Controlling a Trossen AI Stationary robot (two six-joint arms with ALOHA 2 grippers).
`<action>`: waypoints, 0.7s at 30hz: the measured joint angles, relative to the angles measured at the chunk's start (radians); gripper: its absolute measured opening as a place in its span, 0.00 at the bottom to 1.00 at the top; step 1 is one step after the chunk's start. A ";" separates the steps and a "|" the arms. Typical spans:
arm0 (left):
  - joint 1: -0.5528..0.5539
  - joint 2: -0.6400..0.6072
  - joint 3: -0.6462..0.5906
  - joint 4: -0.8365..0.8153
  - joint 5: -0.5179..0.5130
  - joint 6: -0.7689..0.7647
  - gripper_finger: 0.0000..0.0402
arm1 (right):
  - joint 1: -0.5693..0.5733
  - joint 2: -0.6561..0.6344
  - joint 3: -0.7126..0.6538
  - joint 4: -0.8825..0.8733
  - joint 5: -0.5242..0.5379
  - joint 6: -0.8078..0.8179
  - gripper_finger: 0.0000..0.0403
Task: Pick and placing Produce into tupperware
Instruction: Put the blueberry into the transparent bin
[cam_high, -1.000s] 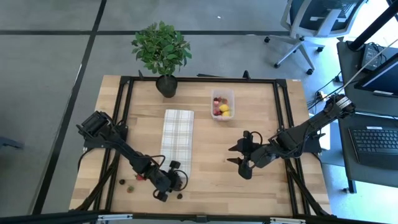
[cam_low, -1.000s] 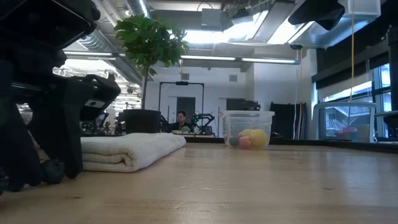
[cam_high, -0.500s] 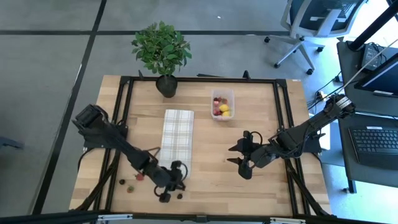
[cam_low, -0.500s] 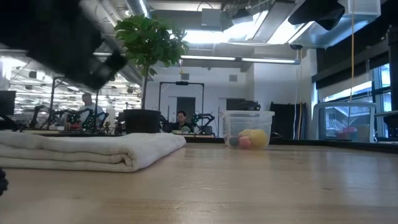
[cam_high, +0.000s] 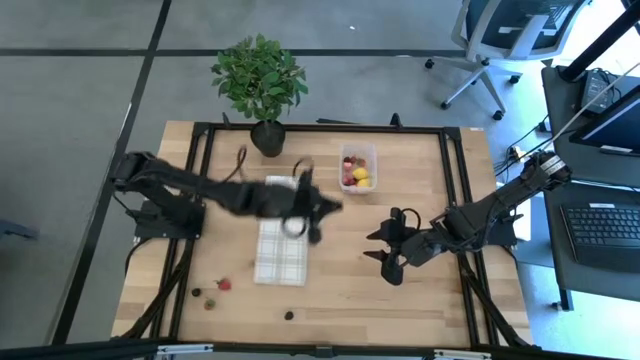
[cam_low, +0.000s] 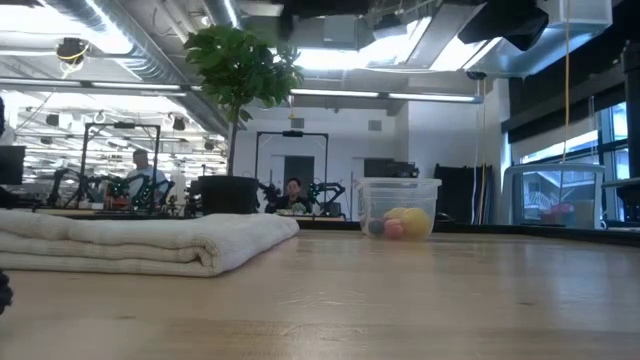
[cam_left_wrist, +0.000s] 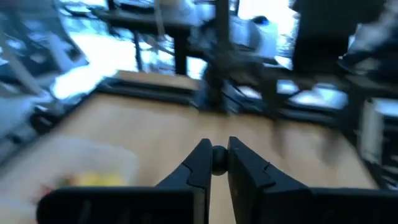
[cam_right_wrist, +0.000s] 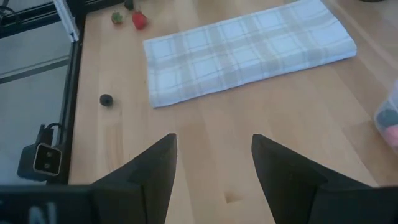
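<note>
My left gripper (cam_high: 322, 209) hangs raised over the far end of the checked cloth (cam_high: 283, 228), short of the clear tupperware (cam_high: 357, 168). It is shut on a small dark piece of produce (cam_left_wrist: 219, 156). The tupperware stands on the table with yellow, red and pink pieces inside (cam_low: 402, 222). Loose pieces lie near the table's near left corner: a red one (cam_high: 224, 284), two dull ones (cam_high: 197, 293) and a dark one (cam_high: 289, 314). My right gripper (cam_high: 375, 247) waits open, high over the table right of the cloth. My left gripper pinches the small dark round piece (cam_left_wrist: 219, 156) between its two fingers, right at their free ends. The piece is lifted clear of the table.
A potted plant (cam_high: 262, 85) stands at the table's far edge, left of the tupperware. The folded cloth (cam_right_wrist: 249, 50) lies lengthwise in the table's middle. Bare wood shows between the cloth and my right gripper (cam_right_wrist: 214, 140). Black frame rails (cam_high: 451, 160) run along the table's sides.
My left gripper has risen from the table's near edge, beside the loose pieces, and swung toward the far right, over the cloth and toward the tupperware. It still shows at the low view's top edge. My right arm has kept still.
</note>
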 joint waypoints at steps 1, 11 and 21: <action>0.042 0.016 0.033 -0.020 0.015 0.016 0.07 | -0.004 0.000 0.000 0.000 0.000 0.000 0.52; 0.350 0.241 0.227 -0.187 0.226 0.098 0.07 | -0.030 0.000 0.000 -0.010 0.009 0.005 0.52; 0.432 0.485 0.320 -0.192 0.303 0.113 0.06 | -0.031 0.000 0.000 -0.011 0.025 0.005 0.52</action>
